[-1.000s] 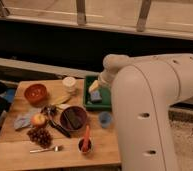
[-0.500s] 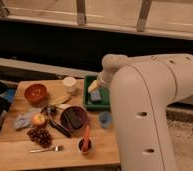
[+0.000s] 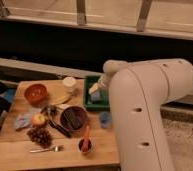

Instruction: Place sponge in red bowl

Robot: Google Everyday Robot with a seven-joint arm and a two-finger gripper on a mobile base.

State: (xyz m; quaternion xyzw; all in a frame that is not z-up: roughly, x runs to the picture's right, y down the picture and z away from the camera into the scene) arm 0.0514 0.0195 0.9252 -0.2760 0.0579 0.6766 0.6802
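Red bowl (image 3: 35,92) sits on the table (image 3: 70,155), well left of the green tray (image 3: 95,107). Maroon bowl (image 3: 73,117), just left of the tray, lies on the way; a short carry could drop the sponge there. Sponge (image 3: 96,96) lies inside the tray; the walls may spoil the grasp. Gripper (image 3: 96,90) hovers over the tray, fingers spread wide, holding nothing; contact with sponge unclear.

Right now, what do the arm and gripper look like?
Arm: bulky smooth white shell, rounded joints, a few small dark holes along the side, no cables or markings visible. Gripper: at the arm's narrow tip over the green tray, pale tan; finer detail cannot be made out.
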